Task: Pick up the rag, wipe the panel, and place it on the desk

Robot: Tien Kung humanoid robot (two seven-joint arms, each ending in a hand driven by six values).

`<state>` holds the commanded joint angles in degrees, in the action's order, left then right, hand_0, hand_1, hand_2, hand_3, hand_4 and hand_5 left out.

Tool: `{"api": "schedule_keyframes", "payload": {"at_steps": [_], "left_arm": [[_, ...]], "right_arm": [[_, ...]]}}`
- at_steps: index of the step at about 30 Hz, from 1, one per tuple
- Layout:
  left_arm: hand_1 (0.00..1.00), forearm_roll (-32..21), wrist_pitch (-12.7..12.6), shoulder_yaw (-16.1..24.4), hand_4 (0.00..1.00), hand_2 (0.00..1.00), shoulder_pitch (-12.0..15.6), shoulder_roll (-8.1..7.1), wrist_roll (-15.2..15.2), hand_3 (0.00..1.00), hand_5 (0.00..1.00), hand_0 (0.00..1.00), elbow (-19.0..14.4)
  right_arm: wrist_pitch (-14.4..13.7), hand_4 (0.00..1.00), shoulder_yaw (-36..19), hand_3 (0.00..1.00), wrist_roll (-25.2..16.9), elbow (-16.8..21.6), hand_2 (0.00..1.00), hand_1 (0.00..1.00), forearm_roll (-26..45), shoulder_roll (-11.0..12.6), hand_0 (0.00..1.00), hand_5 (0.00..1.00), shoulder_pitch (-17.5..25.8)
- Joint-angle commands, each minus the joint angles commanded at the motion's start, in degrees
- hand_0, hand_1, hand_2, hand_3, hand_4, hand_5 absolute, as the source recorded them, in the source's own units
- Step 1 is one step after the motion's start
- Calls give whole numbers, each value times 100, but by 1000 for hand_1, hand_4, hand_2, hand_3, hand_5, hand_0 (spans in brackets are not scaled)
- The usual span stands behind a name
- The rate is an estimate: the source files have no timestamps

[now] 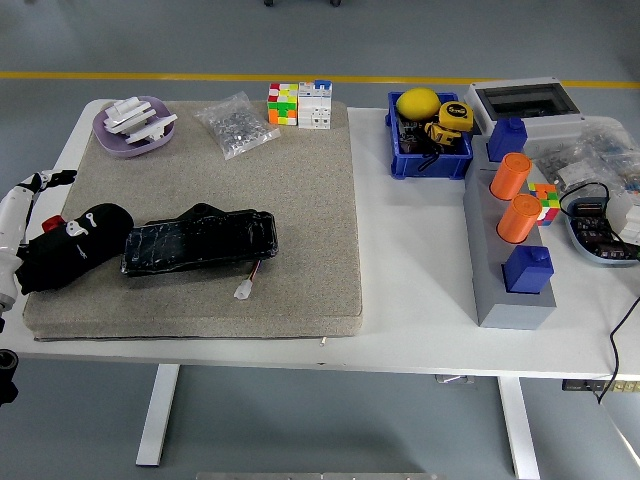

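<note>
The black rag, bunched up with small white marks, lies at the left end of the grey mat. Right of it, touching, lies the black panel, wrapped in shiny film, with a short wire and a white plug at its front. My left hand comes in at the picture's left edge, against the rag's left end. Its white and black fingers are stretched out past the rag's far corner and hold nothing. The right arm is out of view.
A purple dish with white parts, a bag of small parts and cubes stand along the mat's far edge. Right of the mat are a blue bin, a grey block with orange cylinders, and cables.
</note>
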<state>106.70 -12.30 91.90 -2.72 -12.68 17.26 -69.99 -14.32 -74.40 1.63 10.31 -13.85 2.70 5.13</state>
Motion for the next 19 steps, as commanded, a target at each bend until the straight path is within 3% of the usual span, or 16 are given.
{"api": "schedule_keyframes", "payload": {"at_steps": [19], "left_arm": [[801, 22, 122, -130, 998, 749, -1, -192, -25, 743, 640, 814, 28]], "right_arm": [[-44, 984, -175, 597, 42, 0, 682, 677, -158, -3, 798, 456, 11]]}}
